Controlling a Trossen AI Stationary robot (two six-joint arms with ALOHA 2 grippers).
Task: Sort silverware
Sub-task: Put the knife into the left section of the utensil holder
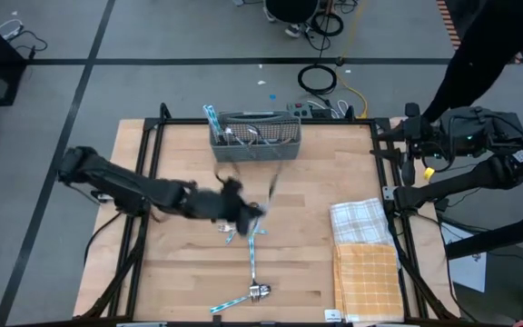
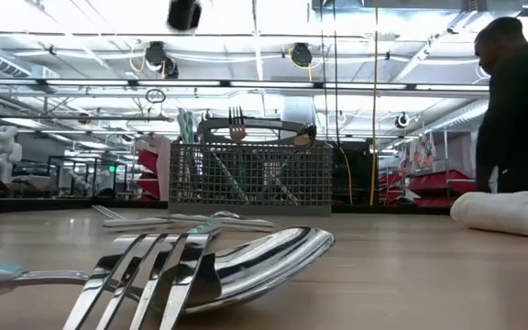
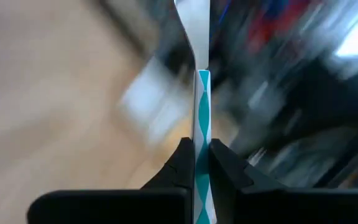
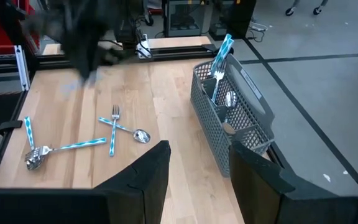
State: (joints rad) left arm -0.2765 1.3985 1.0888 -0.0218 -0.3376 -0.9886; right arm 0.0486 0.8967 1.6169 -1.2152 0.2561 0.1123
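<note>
left claw (image 3: 197,171) gripping knife (image 3: 201,124), mesh basket (image 1: 254,141) beyond, checked towels (image 1: 363,250) right

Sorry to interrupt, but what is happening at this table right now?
The left gripper is shut on a blue-handled knife above the middle of the table. A grey mesh basket at the far edge already holds several pieces. More silverware lies loose on the wood. The right gripper waits open at the table's right side.

No words, numbers, labels or brand marks can be read anywhere. Near the mesh basket (image 1: 255,138) nothing carries lettering, and the signs hanging in the room behind that basket are too small to make out.
</note>
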